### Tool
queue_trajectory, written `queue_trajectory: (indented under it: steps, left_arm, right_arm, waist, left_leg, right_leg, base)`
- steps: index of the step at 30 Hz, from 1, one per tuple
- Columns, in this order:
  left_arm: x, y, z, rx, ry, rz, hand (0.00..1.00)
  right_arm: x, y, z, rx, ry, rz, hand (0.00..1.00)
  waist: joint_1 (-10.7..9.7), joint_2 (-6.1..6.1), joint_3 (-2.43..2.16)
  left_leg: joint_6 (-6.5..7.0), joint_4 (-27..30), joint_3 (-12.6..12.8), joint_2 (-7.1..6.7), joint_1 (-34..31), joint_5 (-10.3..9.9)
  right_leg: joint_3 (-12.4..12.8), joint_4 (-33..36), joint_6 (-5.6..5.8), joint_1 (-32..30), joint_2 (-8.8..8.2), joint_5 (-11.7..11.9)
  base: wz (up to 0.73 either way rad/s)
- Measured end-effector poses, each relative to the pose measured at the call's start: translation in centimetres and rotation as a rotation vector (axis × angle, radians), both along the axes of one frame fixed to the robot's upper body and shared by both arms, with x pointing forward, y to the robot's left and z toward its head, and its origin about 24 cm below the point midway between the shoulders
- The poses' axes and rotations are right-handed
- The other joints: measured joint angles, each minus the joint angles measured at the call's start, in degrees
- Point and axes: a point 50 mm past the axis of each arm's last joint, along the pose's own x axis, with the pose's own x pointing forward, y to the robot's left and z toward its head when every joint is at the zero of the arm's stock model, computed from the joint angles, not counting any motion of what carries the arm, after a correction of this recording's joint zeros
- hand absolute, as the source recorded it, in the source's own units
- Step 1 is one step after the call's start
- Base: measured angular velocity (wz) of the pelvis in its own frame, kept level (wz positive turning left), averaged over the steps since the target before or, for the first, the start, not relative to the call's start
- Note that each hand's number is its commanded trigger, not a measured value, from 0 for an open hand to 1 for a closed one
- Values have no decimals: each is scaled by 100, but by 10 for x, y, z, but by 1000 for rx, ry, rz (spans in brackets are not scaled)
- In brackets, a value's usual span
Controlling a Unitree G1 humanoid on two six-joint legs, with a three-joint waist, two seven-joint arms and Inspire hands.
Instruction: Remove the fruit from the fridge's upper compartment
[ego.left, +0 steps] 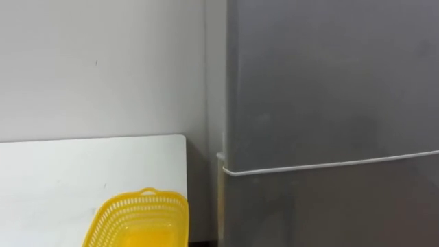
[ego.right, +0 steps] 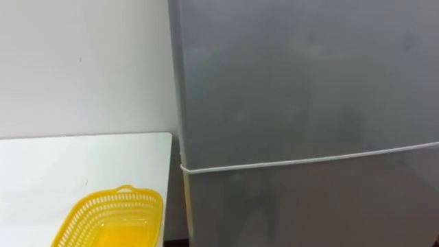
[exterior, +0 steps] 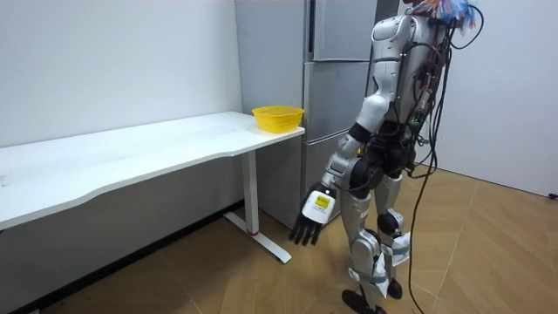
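Note:
A tall grey fridge (ego.left: 329, 82) fills the right side of the eye views. Its upper door (ego.right: 302, 75) and lower door (ego.right: 309, 206) are both closed, and a thin pale seam (ego.left: 329, 163) runs between them. In the room view I stand upright on the wooden floor, close in front of the fridge (exterior: 336, 35) and facing it. My left hand (exterior: 314, 214) hangs low at my side, well below the table top, open with relaxed fingers and holding nothing.
A white table (ego.left: 68, 171) stands to my left against the wall, its end near the fridge. An empty yellow mesh basket (ego.left: 140, 219) sits on the table's near corner (exterior: 278, 116). Wooden floor stretches behind me.

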Motion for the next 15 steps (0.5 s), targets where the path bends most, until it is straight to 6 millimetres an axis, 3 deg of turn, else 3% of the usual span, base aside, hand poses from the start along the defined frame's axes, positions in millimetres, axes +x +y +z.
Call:
queue_trajectory:
  steps: [6,12,15]
  left_arm:
    - [40,28,38,232,-213,128,0]
    - [64,41,77,439,-318,244,0]
    - [85,47,121,580,-489,306,0]
  right_arm:
    - [-9,-11,2,-103,40,112,0]
    - [-22,-13,3,-138,63,128,0]
    - [-26,-14,3,-149,79,162,0]
  waist:
    - [171,-2,-7]
    - [219,53,-34]
    - [242,68,-33]
  left_leg:
    - [3,-61,27,2,-7,1]
    - [5,-63,21,3,-11,3]
    - [5,-62,34,1,-17,3]
  right_leg:
    - [-3,33,-1,-47,5,-1]
    - [-6,39,-1,-91,6,0]
    - [19,36,-1,-105,7,0]
  base:
    - [-3]
    - [-1]
    - [-3]
